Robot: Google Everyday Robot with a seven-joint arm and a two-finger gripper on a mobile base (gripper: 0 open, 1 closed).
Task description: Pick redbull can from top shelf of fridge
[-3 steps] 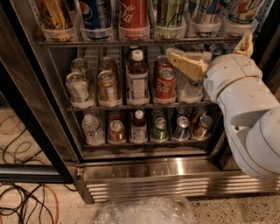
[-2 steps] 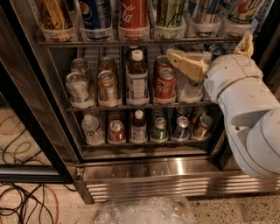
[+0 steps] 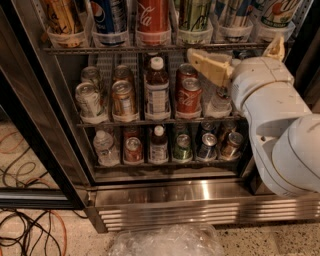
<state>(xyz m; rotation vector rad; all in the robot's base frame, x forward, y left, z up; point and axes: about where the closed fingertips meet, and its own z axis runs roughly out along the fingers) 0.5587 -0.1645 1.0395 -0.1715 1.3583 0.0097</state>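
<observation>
Now | redbull can (image 3: 233, 11) upright, axis vertical, on top shelf (image 3: 100, 50) | gripper (image 3: 212, 67) just below shelf, open, empty

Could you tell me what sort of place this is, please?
Likely an office or lab kitchenette: an open drinks fridge, wire shelves of cans, cables on the floor. The hand hangs under the top shelf.

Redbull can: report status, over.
Gripper open, empty, just under the top shelf rail, right side. Redbull can in its holder above, untouched. Green can and pale can flank it closely.
</observation>
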